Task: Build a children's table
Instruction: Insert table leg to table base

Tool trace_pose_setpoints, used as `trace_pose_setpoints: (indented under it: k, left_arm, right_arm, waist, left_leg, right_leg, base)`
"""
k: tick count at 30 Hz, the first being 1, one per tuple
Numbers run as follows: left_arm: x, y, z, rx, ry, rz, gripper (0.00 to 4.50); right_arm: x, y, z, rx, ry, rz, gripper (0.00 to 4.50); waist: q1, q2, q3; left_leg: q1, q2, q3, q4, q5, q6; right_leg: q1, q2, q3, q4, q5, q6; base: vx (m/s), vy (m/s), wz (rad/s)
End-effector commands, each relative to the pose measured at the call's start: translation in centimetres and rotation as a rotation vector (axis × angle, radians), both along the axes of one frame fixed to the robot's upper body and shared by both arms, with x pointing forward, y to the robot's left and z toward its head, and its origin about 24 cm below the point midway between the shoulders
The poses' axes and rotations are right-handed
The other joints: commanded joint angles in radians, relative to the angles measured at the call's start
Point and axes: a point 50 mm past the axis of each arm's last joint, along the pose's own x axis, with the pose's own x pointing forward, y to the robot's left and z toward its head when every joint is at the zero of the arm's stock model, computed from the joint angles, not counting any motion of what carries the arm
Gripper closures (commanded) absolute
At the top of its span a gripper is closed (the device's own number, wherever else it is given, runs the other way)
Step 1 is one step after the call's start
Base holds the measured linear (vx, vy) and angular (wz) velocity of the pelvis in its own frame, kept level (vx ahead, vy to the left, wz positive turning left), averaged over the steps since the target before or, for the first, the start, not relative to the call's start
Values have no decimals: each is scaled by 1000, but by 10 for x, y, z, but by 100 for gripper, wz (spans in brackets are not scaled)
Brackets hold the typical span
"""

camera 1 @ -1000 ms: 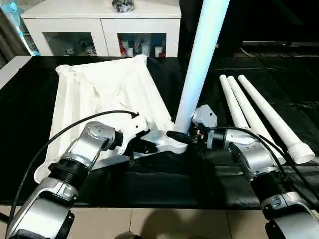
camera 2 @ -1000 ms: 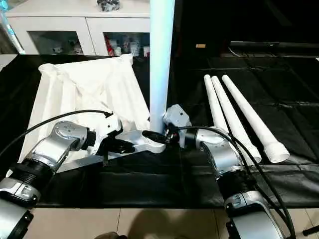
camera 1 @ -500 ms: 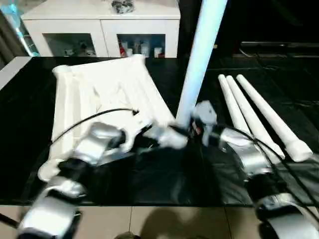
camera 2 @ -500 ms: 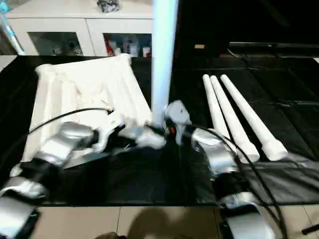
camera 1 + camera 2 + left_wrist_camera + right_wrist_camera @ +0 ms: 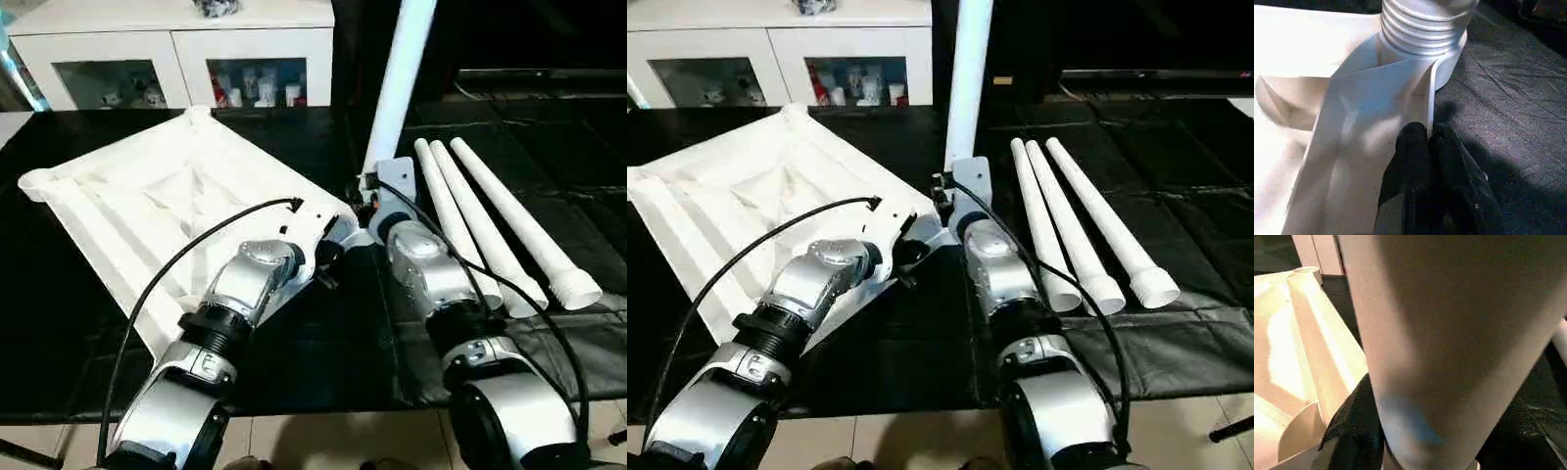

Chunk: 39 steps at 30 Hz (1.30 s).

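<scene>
Up close, left jaws pinch tabletop [image 5: 1352, 142] rib; leg [image 5: 397, 83] seemingly socketed.

The left gripper [image 5: 1428, 142] pinches a thin upright rib of the white table top [image 5: 1352, 142]. Just beyond its fingertips, a leg's threaded end [image 5: 1422, 27] sits in the corner socket.

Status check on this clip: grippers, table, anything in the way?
Left gripper shut on tabletop rim by corner socket. Right gripper around upright leg, threads still showing above socket. Three legs lying aside, nothing blocking.
</scene>
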Motion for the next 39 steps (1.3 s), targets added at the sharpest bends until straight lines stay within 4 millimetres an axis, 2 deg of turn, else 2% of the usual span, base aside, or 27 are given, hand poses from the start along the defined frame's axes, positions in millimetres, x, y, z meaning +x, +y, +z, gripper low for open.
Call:
trace_pose_setpoints:
  k: [1,3,8,9,11,13,15,22,24,33,34,35,38,39]
  left_arm:
    - [16,-3,42,-33,-172,46,450]
    - [16,-3,42,-34,-172,47,450]
    - [15,-2,42,-33,-171,35,450]
    - [15,-1,42,-32,-170,35,450]
    - [15,0,41,-29,-166,34,450]
    - [15,0,40,-29,-164,33,450]
    - [15,1,40,-28,-161,31,450]
    - [15,7,35,3,-152,9,450]
    - [14,9,34,11,-151,-4,450]
    - [10,13,31,34,-143,-48,450]
    - [10,13,31,34,-143,-50,450]
    - [10,14,31,34,-141,-53,450]
    - [10,15,30,37,-141,-53,450]
    - [10,16,30,38,-141,-53,450]
  right_arm:
    - [-19,32,-34,32,180,104,256]
    - [-19,32,-34,31,185,99,256]
    - [-18,31,-35,41,203,83,256]
    - [-18,31,-35,53,202,84,221]
    - [-18,30,-34,68,201,83,184]
    - [-17,29,-34,71,201,83,177]
    - [-17,29,-33,74,199,82,143]
    - [-16,20,-29,84,172,75,104]
    - [-17,16,-29,84,163,77,83]
    - [-16,3,-24,90,120,75,5]
    - [-16,3,-23,86,114,77,5]
    - [-16,2,-20,82,93,89,5]
    - [-19,1,-16,75,71,117,5]
    - [-20,1,-16,69,66,125,5]
  waist:
    - [8,-8,-69]
    - [8,-8,-70]
    - [8,-6,-71]
    - [9,-6,-71]
    - [7,-7,-71]
    - [5,-6,-71]
    - [2,-5,-71]
    - [10,1,-74]
    - [11,6,-73]
    - [13,4,-74]
    - [13,5,-74]
    - [16,2,-73]
    - [19,3,-74]
    - [20,7,-74]
  left_leg:
    - [16,66,-25,-61,-187,82]
    - [16,67,-26,-62,-187,68]
    - [15,66,-26,-61,-178,70]
    - [14,65,-25,-61,-175,71]
    - [15,65,-26,-61,-175,74]
    - [12,66,-27,-62,-175,72]
    - [15,66,-26,-61,-181,70]
    - [17,69,-26,-62,-162,71]
    - [16,69,-27,-61,-164,70]
    - [17,71,-28,-62,-167,65]
    - [17,71,-28,-62,-165,64]
    - [16,70,-26,-60,-155,69]
    - [17,71,-27,-60,-141,75]
    - [18,72,-27,-60,-144,76]
  right_leg:
    - [58,-93,46,-81,-186,-244]
    - [58,-93,48,-80,-194,-233]
    - [59,-94,48,-76,-154,-242]
    - [60,-94,48,-77,-153,-243]
    - [60,-94,48,-76,-151,-245]
    - [62,-95,48,-76,-151,-246]
    - [60,-95,47,-77,-158,-248]
    - [60,-93,48,-70,-93,-258]
    - [61,-95,48,-71,-92,-260]
    - [63,-95,48,-69,-82,-268]
    - [63,-96,48,-68,-82,-268]
    - [64,-96,48,-68,-77,-268]
    - [63,-96,48,-66,-62,-264]
    - [61,-95,48,-67,-65,-263]
  base:
    - [0,0,0]
    - [0,0,0]
    - [0,0,0]
    - [0,0,0]
    - [0,0,0]
    - [0,0,0]
    - [0,0,0]
    - [0,0,0]
    - [0,0,0]
    - [0,0,0]
    - [0,0,0]
    - [0,0,0]
    - [0,0,0]
    - [0,0,0]
